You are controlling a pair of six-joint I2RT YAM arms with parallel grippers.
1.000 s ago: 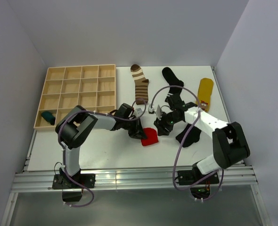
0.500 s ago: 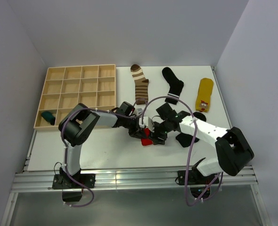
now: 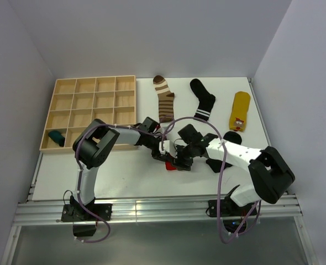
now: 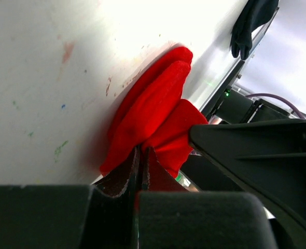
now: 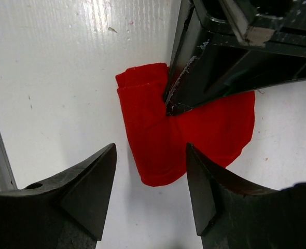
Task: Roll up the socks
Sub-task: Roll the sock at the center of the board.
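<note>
Soft cloth on a shiny white table, basically

The red sock in the middle of the right wrist view is matt, fuzzy knit cloth with no sheen at all. The table under it is smooth, white and a bit glossy, with fine streaks and tiny coloured specks. The right gripper looks like matt black plastic, and the left gripper is dark plastic too, with scuffed pale edges. From the top, the tray at upper left is pale bare wood. The striped sock and yellow sock are matt knit, and the rails along the bottom are shiny metal.
</note>
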